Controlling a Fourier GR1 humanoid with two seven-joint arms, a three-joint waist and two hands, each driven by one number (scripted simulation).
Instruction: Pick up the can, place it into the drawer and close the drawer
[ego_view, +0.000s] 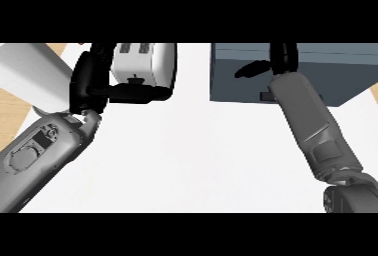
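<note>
- Head view: a white counter (192, 150) fills most of the frame, with a strip of wood-coloured surface along the left edge.
- At upper centre-left stands a white toaster (148, 62), two dark slots on its top and a dark lever on its near face.
- The left hand (92, 82) rises from its grey forearm at the lower left; its fingers point up towards the top edge, straight and released, and the thumb sticks out sideways across the toaster's lower front. It grasps nothing.
- At upper right sits a slate-blue box, the drawer (236, 75) unit, seen from above.
- The right hand (277, 60) lies over the drawer unit near the top edge, the grey forearm running down to the lower right corner. Its thumb juts to the left; the fingers run out of the frame, so I cannot tell whether they are released or clenched.
- The can does not show anywhere in this view.
</note>
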